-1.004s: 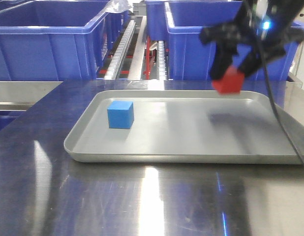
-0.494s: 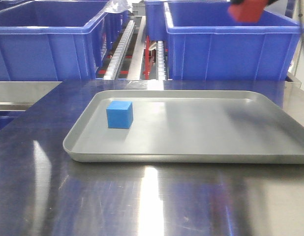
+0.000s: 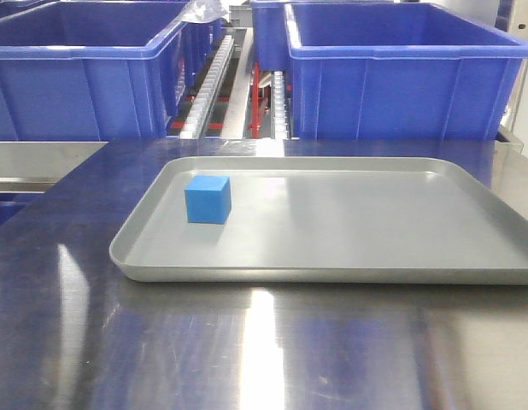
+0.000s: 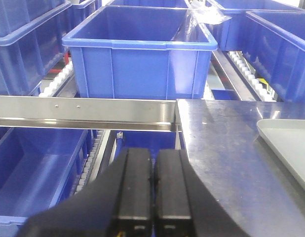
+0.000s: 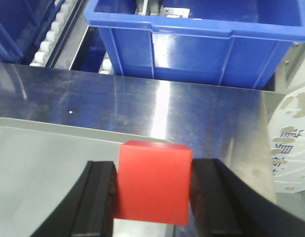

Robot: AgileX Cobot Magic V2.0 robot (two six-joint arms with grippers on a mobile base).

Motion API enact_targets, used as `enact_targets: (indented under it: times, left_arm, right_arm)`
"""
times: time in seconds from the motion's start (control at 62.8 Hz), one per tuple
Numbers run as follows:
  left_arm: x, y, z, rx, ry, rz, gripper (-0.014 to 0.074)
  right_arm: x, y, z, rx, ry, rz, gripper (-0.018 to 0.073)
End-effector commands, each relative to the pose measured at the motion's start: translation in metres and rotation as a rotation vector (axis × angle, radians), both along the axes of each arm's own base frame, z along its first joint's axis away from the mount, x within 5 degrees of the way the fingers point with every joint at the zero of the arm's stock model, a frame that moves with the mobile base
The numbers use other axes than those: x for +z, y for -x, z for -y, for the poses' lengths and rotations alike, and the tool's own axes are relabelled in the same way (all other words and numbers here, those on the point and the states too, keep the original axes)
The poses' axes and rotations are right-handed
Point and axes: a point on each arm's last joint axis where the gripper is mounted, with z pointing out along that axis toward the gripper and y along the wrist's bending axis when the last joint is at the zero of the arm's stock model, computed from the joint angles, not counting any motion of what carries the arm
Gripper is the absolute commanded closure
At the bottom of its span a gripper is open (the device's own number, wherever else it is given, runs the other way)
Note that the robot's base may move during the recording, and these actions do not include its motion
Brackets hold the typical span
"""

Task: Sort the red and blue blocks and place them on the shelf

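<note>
The blue block [image 3: 208, 199] rests on the left part of the grey tray [image 3: 349, 256] in the front view. Neither arm shows in that view. In the right wrist view my right gripper [image 5: 153, 190] is shut on the red block [image 5: 152, 182], held up above the tray's far edge [image 5: 39, 133] and the steel tabletop [image 5: 192, 108], short of a blue bin [image 5: 192, 44] of the shelf. In the left wrist view my left gripper [image 4: 153, 170] is shut with nothing in it, off the tabletop's left side, facing the shelf [image 4: 83, 106] and its bins [image 4: 137, 54].
Big blue bins [image 3: 401, 73] [image 3: 76, 73] stand behind the tabletop [image 3: 247, 359], with roller rails [image 3: 208, 85] between them. A lower blue bin [image 4: 39, 173] sits beneath the steel rail by the left gripper. A white speckled object [image 5: 293, 133] is at the right.
The right gripper has risen with the red block from just above the tray's back right corner, up past the right bin's rim and out of the front view. The blue block stays put.
</note>
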Motion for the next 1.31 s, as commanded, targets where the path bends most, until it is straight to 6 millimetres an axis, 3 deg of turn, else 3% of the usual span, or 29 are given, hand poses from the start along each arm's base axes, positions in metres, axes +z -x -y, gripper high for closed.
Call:
enact_targets:
  times: [0.0, 0.303, 0.589, 0.86, 1.291]
  left_arm:
    - [-0.002, 0.000, 0.001, -0.013, 0.003, 0.064, 0.0472]
    - [-0.002, 0.000, 0.001, -0.013, 0.003, 0.064, 0.0472]
    - [-0.002, 0.000, 0.001, -0.013, 0.003, 0.064, 0.0472]
    - [-0.002, 0.000, 0.001, -0.013, 0.003, 0.064, 0.0472]
    - [-0.002, 0.000, 0.001, -0.013, 0.003, 0.064, 0.0472]
  right_arm:
    - [0.018, 0.014, 0.007, -0.020, -0.016, 0.168, 0.0503]
    - [-0.015, 0.064, 0.029, -0.102, -0.010, 0.179, 0.0503]
    - [-0.042, 0.103, 0.035, -0.123, -0.014, 0.220, 0.0503]
    - [-0.057, 0.114, 0.036, -0.123, -0.011, 0.238, 0.0503]
    - [-0.058, 0.114, 0.036, -0.123, -0.014, 0.226, 0.0503]
